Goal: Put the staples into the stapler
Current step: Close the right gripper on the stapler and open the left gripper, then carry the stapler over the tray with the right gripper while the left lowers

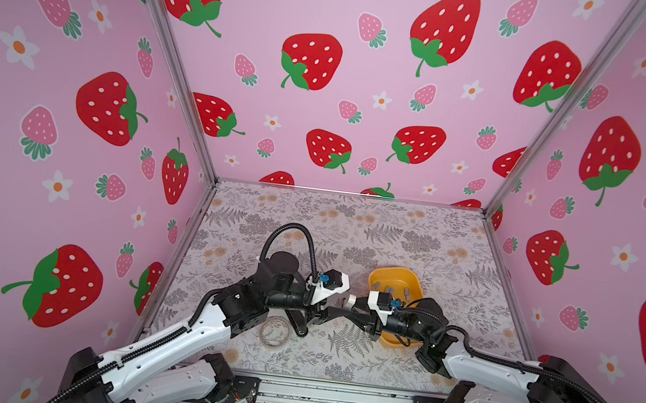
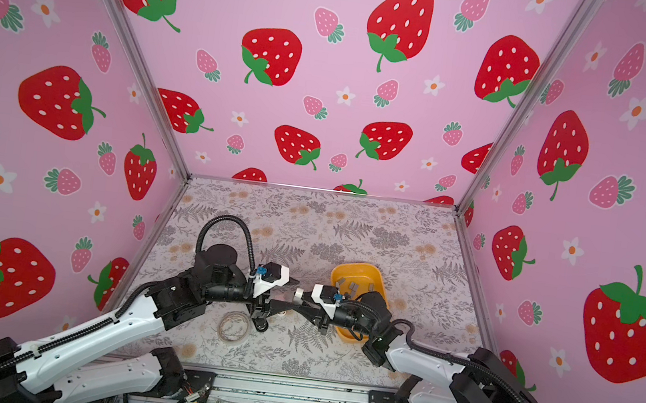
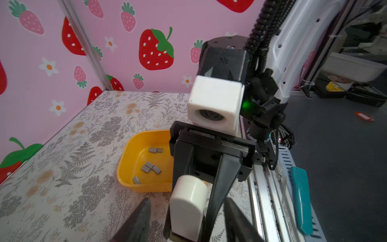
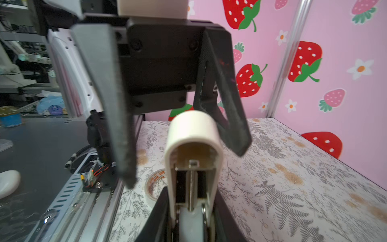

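Status at this point: by my reading, loading had not begun. I had the stapler [image 4: 193, 130] raised off the table [image 3: 73, 167], just beside the yellow tray [image 3: 124, 167], on the tray's side facing the left arm. The right gripper [image 4: 191, 197] was clamped narrowly on the stapler's body, one finger on each flank. The left gripper [image 3: 187, 202] faced it with its fingers [image 4: 117, 125] spread wide to either side of the stapler's rounded end, touching nothing that I could see. The stapler's underside was turned toward the right wrist camera. It showed a dark channel [image 4: 181, 186] with a spring rod [image 4: 191, 188], and I saw no strip in it. All the staples [image 3: 149, 167] I could find lay loose on the tray floor as several short grey strips, apart from both grippers. Done: stapler lifted and secured in one gripper. Left to do, in my judgement: expose the channel fully, pick one strip from the tray, seat it, close the stapler.
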### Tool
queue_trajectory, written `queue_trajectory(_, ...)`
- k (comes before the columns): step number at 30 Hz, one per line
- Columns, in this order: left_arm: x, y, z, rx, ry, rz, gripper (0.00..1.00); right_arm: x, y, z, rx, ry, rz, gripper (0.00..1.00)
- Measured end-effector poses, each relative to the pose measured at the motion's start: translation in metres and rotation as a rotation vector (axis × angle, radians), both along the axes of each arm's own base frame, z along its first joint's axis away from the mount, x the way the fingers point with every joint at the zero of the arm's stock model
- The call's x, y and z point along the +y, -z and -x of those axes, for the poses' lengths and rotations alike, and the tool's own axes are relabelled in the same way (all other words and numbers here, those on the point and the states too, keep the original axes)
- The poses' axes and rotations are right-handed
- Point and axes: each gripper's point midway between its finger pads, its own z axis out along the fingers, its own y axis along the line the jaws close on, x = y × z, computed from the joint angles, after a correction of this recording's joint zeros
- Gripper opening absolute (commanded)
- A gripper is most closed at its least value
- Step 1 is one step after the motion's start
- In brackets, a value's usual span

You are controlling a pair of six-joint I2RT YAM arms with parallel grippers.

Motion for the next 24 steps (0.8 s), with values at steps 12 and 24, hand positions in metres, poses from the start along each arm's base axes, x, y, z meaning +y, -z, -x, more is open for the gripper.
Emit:
queue_trajectory(12,0.122,0.049,-0.071,0.055,-0.867,0.067,0.99,0.005,0.010,-0.053,0.059,0.248,0.058,0.09)
queue_trajectory(24,0.217,0.149,-0.085,0.208,-1.323,-0.046,0.99,0.030,0.033,-0.134,0.259,0.564,0.228,0.06)
